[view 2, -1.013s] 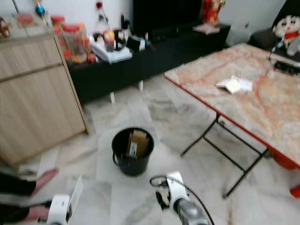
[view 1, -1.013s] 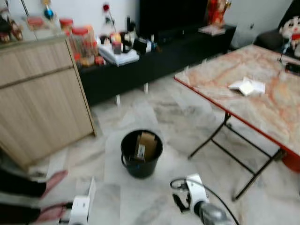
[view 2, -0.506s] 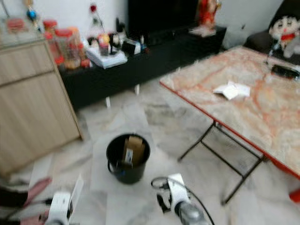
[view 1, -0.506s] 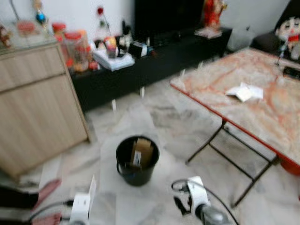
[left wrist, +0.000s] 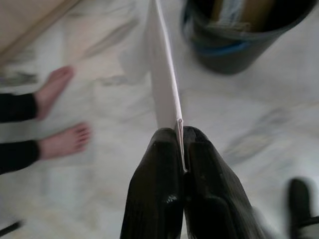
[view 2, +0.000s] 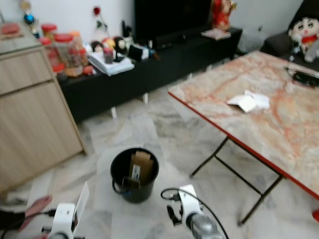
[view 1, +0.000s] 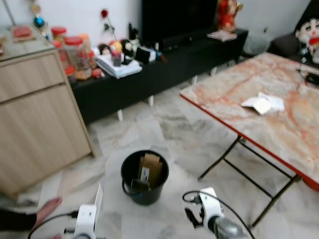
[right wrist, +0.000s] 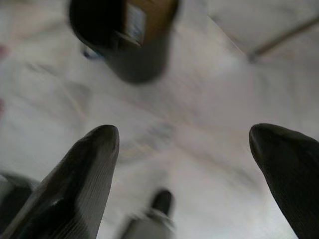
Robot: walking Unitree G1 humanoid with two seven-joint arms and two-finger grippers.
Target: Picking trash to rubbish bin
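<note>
The left gripper (left wrist: 180, 149) has its jaws squeezed tight on a thin white card (left wrist: 162, 74), which sticks out edge-on toward the bin (view 1: 144, 177). The right gripper (right wrist: 184, 149) has its jaws wide apart and holds nothing; it hangs over the floor (view 1: 169, 129) near the bin.

The bin is the thing to find everything by. The biggest thing is the pale marble floor the bin stands on. To the right of the bin is a big folding table (view 1: 239, 94) with an orange marble top and thin black legs (view 1: 234, 164). The legs are a little way off from the bin. To the left of the bin is a wooden cabinet (view 1: 35, 119). Behind the bin, well apart, runs a long black shelf (view 1: 164, 64) full of jars (view 1: 79, 55) and small things. The bin itself is black and round, with brown cardboard (view 1: 150, 168) standing up inside it.

On the table, far from the bin, lies some white paper (view 1: 262, 103). Left of the bin, a person's bare feet (left wrist: 60, 114) rest on the floor, close to the left gripper. Nothing sits on the floor between the card and the bin.
</note>
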